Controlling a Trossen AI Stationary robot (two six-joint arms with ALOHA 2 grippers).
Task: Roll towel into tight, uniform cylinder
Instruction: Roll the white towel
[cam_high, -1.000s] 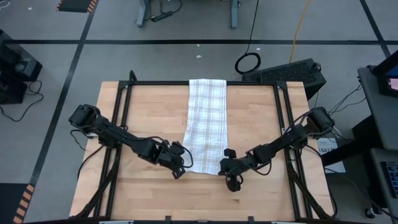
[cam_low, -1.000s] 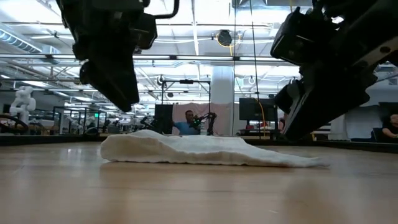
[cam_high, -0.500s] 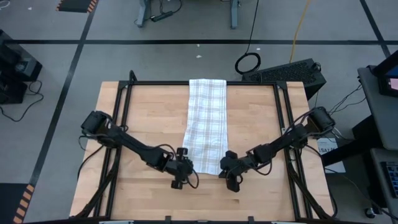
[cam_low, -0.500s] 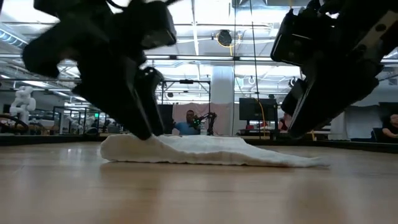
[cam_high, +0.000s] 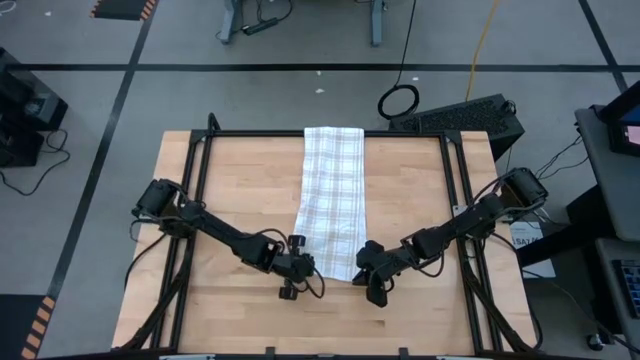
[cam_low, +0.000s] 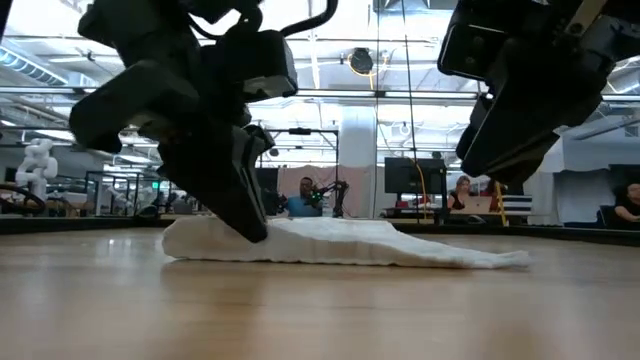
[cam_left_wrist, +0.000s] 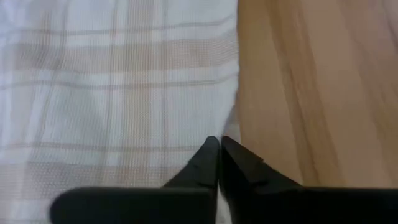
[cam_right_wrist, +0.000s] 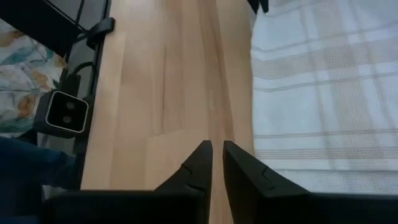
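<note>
The towel (cam_high: 331, 200) lies flat on the wooden table (cam_high: 230, 170), a long strip from the far edge to near my two grippers. My left gripper (cam_high: 300, 281) is low at the near left corner of the towel; its fingers (cam_left_wrist: 202, 163) are pressed together at the cloth's edge, and I cannot tell if they pinch any cloth. My right gripper (cam_high: 372, 283) hangs just beside the near right corner, above bare wood, its fingers (cam_right_wrist: 198, 163) almost closed and holding nothing.

My counter (cam_high: 240, 200) was a pale wooden butcher-block top inside a black frame. On it the checked towel (cam_high: 331, 190) lay unrolled, running from the far edge towards me.
</note>
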